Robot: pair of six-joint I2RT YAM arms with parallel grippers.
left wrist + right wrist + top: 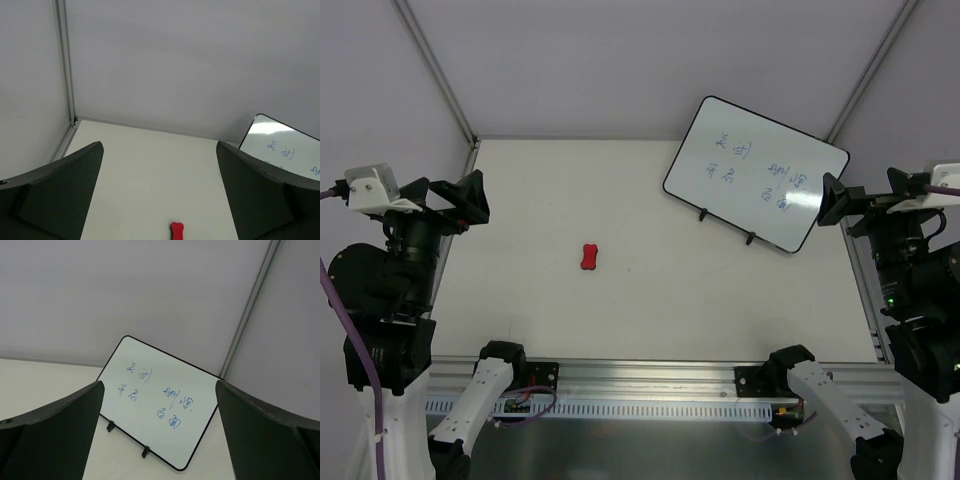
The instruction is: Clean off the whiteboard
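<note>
Far right on the white table (pixel 570 330), the flat white black-rimmed whiteboard (pixel 757 172) is propped up with blue handwriting (pixel 788 180); left gripper (pixel 475 200) and right gripper (pixel 828 200) are both spread wide, nothing held, red bone-shaped eraser (pixel 589 257) lying mid-table

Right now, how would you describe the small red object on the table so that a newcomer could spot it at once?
Start from the broad white tabletop. Near its middle, to the left of the propped white rectangular whiteboard with blue handwriting, lies a small red bone-shaped eraser. It is the only red thing on the surface, lying flat and alone, well apart from the board.
</note>
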